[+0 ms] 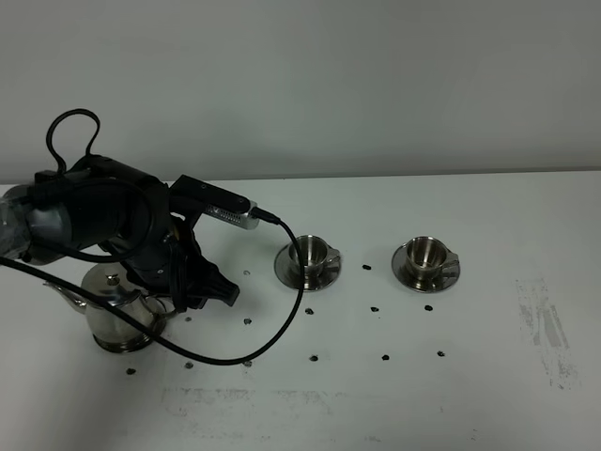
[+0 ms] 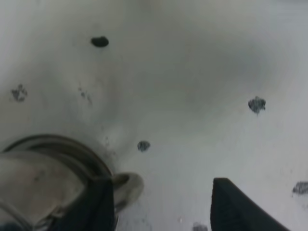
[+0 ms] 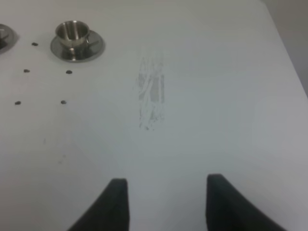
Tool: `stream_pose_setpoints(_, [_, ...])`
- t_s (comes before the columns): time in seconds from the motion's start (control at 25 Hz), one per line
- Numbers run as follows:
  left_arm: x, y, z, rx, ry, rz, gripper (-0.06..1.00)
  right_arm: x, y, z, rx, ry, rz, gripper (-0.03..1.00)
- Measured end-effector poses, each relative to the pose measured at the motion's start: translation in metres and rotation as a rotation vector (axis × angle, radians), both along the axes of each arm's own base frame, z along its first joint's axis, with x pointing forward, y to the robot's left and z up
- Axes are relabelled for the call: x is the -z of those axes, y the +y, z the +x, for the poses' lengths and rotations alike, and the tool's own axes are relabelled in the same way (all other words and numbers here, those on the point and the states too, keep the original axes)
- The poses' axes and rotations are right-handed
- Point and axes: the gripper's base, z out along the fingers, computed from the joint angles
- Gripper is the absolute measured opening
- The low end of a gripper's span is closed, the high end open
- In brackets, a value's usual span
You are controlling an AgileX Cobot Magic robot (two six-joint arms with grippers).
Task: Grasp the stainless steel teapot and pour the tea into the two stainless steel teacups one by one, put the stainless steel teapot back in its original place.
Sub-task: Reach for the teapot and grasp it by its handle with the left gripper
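Observation:
The stainless steel teapot (image 1: 117, 315) stands at the table's left, lid on, spout pointing left. My left gripper (image 1: 208, 293) is down at its right side, open. In the left wrist view a steel loop of the teapot (image 2: 126, 186) lies just inside one finger (image 2: 96, 207), while the other finger (image 2: 236, 207) stands well clear. The two stainless steel teacups (image 1: 310, 254) (image 1: 427, 256) sit on their saucers mid-table. No tea shows. My right gripper (image 3: 163, 202) hovers over bare table, fingers apart with nothing between them, and the right teacup (image 3: 73, 32) is far from it.
Small dark marks (image 1: 374, 308) dot the white table around the cups. A grey scuff (image 1: 543, 324) lies at the right. A black cable (image 1: 282, 324) loops from the left arm down across the table in front of the teapot.

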Motion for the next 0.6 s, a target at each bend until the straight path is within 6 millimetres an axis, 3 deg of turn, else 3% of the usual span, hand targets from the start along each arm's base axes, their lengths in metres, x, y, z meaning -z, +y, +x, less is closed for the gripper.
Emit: stream_pose_setpoints(0.6, [-0.004,-0.005,0.009,0.019,-0.113,-0.052,0.51,0.000,0.000,0.000,0.000,0.000,0.000,0.39])
